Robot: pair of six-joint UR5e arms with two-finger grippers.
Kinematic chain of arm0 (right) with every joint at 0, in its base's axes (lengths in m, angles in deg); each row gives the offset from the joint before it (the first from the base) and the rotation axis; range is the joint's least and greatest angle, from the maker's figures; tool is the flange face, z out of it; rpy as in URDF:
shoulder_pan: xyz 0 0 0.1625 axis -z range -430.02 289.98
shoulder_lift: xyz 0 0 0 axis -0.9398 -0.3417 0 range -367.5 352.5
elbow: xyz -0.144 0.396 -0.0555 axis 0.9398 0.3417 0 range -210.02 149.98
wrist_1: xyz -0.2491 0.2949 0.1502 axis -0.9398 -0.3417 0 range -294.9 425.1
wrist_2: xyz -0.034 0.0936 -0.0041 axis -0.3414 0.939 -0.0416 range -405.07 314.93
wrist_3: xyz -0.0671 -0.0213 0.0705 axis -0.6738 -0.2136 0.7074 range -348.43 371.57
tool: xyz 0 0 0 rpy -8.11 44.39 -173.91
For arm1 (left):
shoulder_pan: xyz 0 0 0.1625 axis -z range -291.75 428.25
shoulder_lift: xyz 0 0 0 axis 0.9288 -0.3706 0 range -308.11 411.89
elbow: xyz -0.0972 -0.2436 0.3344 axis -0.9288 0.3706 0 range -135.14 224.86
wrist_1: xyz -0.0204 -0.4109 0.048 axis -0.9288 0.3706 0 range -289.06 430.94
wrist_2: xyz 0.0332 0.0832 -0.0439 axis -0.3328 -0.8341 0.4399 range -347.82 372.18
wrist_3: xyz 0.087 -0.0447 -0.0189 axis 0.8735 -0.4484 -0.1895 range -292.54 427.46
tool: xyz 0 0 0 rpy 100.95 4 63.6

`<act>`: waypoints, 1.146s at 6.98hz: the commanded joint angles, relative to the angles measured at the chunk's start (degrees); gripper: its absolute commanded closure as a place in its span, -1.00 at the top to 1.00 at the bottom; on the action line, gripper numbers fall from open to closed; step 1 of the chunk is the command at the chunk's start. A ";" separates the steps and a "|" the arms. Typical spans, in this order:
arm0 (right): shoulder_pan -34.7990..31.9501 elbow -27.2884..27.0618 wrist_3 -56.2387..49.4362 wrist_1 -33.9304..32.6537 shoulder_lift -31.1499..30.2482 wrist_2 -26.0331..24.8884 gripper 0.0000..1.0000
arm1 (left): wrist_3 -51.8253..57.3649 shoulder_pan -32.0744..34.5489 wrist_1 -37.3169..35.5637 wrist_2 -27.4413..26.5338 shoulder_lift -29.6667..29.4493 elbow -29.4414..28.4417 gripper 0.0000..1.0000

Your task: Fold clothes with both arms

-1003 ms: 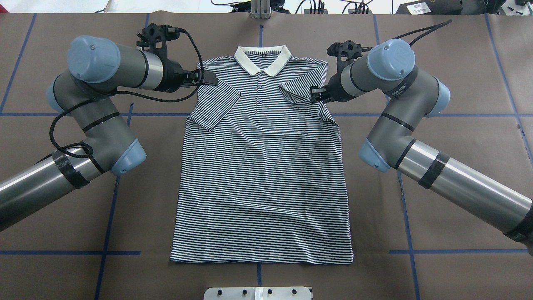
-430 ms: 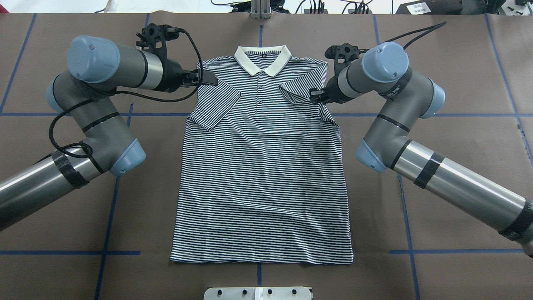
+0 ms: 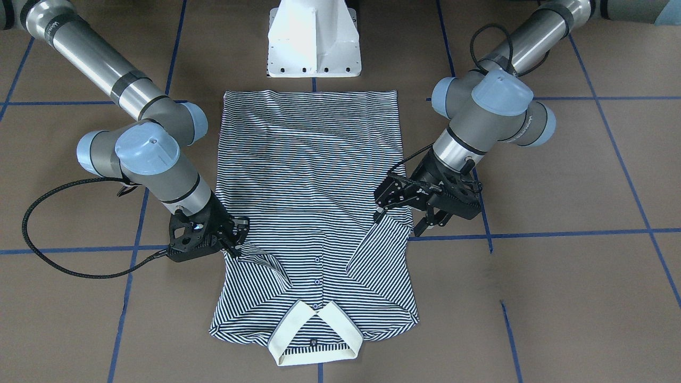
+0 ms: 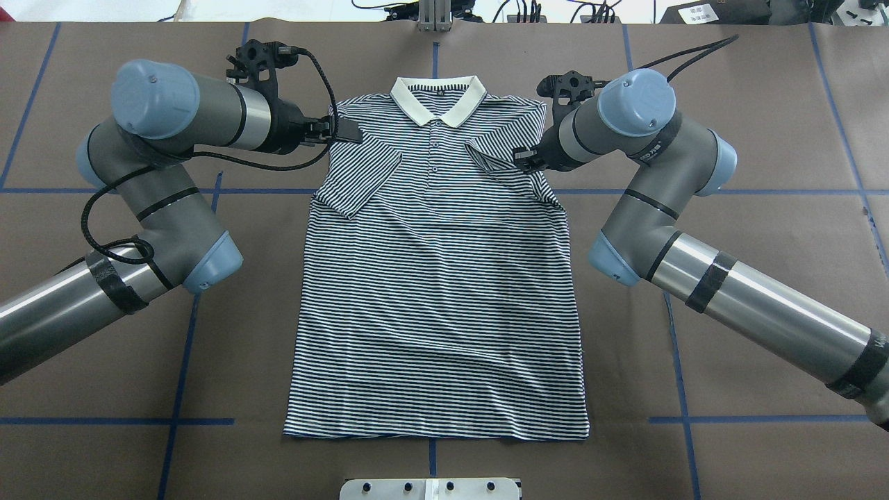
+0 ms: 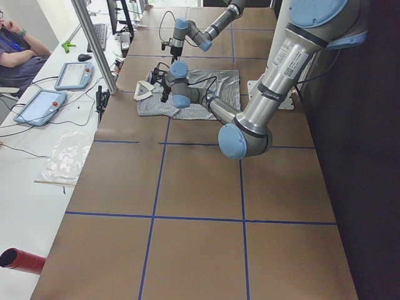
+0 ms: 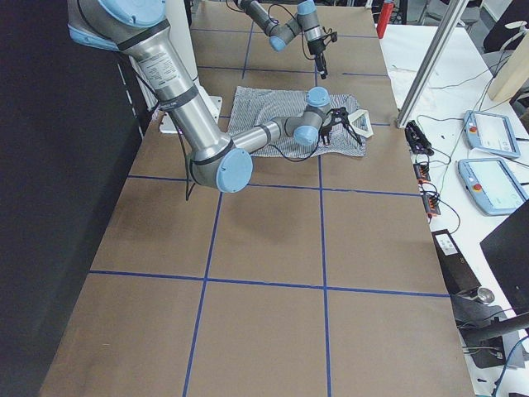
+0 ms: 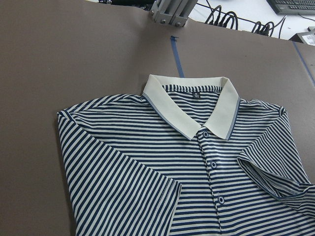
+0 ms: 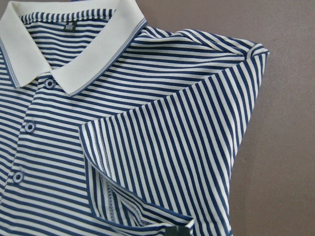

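The striped polo shirt [image 4: 437, 292] lies flat on the brown table, its cream collar [image 4: 437, 97] at the far side. Both short sleeves are folded in over the chest. My left gripper [image 4: 347, 130] hovers at the shirt's left shoulder edge. In the front-facing view that left gripper [image 3: 399, 222] stands open and holds nothing. My right gripper [image 4: 519, 158] sits at the right sleeve, shut on the sleeve's hem. The right wrist view shows that sleeve [image 8: 187, 147] with its hem lifted toward a black fingertip [image 8: 178, 231]. The left wrist view shows the collar and the flat left sleeve [image 7: 123, 187].
Blue tape lines cross the table. The white pedestal base [image 3: 313, 37] stands just behind the shirt's bottom hem. A metal post [image 4: 434, 14] rises at the far edge. A side bench with tablets [image 5: 40, 103] and a seated person [image 5: 19, 50] runs beyond it.
My right arm's wrist and elbow have shifted slightly left, toward the shirt's middle, with the gripper now shut on the sleeve hem. The left arm and the shirt body have stayed put.
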 commanded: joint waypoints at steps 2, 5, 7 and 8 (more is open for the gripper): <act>2.24 -4.00 0.09 0.31 -1.27 -2.88 -1.00 | 0.00 0.00 0.00 0.00 0.00 -0.08 1.00; 5.42 -5.43 0.09 0.40 -2.51 -6.77 0.69 | 0.00 0.00 -0.09 0.00 0.00 -0.17 1.00; 7.36 -11.02 -0.09 -0.30 -5.05 -11.16 1.00 | 0.00 -0.09 -0.61 0.09 0.00 -0.08 1.00; 7.45 -13.66 -0.09 -2.65 -5.58 -11.16 1.00 | 0.00 0.00 -1.57 0.18 -0.17 0.01 1.00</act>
